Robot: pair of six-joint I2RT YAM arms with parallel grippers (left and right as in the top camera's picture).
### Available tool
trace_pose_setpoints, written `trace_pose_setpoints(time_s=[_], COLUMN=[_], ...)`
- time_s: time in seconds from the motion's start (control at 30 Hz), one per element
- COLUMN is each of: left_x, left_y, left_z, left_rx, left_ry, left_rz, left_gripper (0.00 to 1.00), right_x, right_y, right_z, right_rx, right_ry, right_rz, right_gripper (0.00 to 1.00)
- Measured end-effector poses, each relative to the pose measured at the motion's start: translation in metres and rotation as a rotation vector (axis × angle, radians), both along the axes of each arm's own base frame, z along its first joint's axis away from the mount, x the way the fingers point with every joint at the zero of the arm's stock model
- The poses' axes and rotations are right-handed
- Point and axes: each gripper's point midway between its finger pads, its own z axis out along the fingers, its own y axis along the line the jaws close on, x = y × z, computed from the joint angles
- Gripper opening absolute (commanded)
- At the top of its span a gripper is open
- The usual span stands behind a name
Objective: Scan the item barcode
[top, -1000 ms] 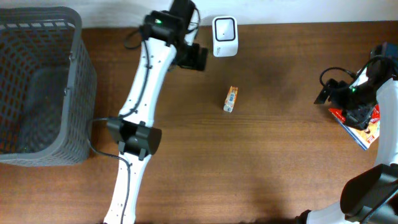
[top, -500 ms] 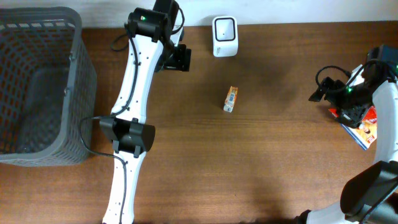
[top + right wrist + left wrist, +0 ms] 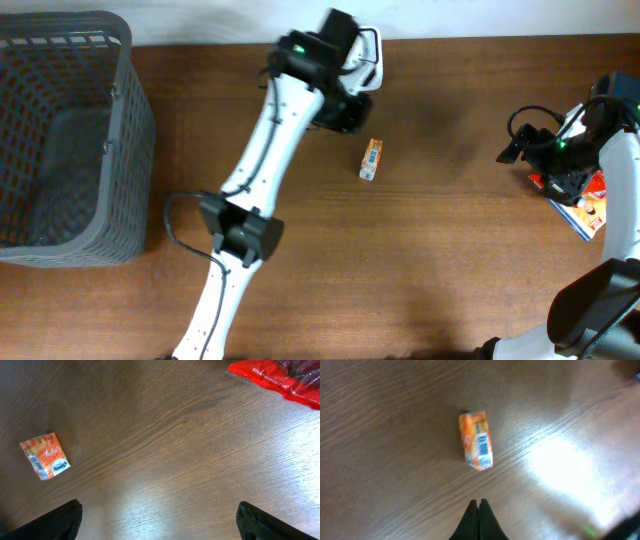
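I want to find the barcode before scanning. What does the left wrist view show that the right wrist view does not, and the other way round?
Left wrist only: the left gripper, shut and empty, apart from the orange packet.
Right wrist only: a red package at the top edge, and the right gripper, open wide.
Both: the barcode on the orange packet lying free on the wooden table.

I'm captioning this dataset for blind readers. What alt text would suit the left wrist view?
A small orange packet lies on a brown wooden table, its barcode facing up. The left claw, shut and empty, points toward it from the bottom edge.
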Motion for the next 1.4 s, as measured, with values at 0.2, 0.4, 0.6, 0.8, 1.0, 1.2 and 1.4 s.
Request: trace_pose_setpoints(time_s=[0.2, 0.4, 0.6, 0.8, 1.0, 1.2, 1.4], left_x=[0.000, -0.013, -0.027, -0.002, 0.020, 0.030, 0.044], left_y=[-0.035, -0.069, -0.095, -0.065, -0.036, 0.001, 0.051], left_z=[-0.038, -0.077, -0.104, -0.112, -0.111, -0.112, -0.085], left_rx=[0.050, 0.041, 0.062, 0.232, 0.306, 0.390, 0.404], left_ry=[-0.006, 0.036, 0.032, -0.084, -0.133, -0.117, -0.099], left_rz=[0.032, -0.012, -0.063, 0.003, 0.064, 0.129, 0.244], left_gripper=[0.00, 0.00, 0.00, 0.00, 0.00, 0.00, 0.38], right_x=[0.000, 0.000, 0.000, 0.000, 0.000, 0.000, 0.000], right_y=[0.000, 0.000, 0.000, 0.000, 0.000, 0.000, 0.000], right_z=[0.000, 0.000, 0.000, 0.000, 0.000, 0.000, 0.000], right_rx=[0.000, 0.001, 0.000, 0.000, 0.001, 0.000, 0.000], right_ry=[0.000, -0.001, 0.000, -0.001, -0.001, 0.000, -0.001], right_rz=[0.000, 0.000, 0.000, 0.000, 0.000, 0.000, 0.000], right_gripper=[0.98, 0.98, 0.98, 0.98, 0.98, 0.98, 0.98])
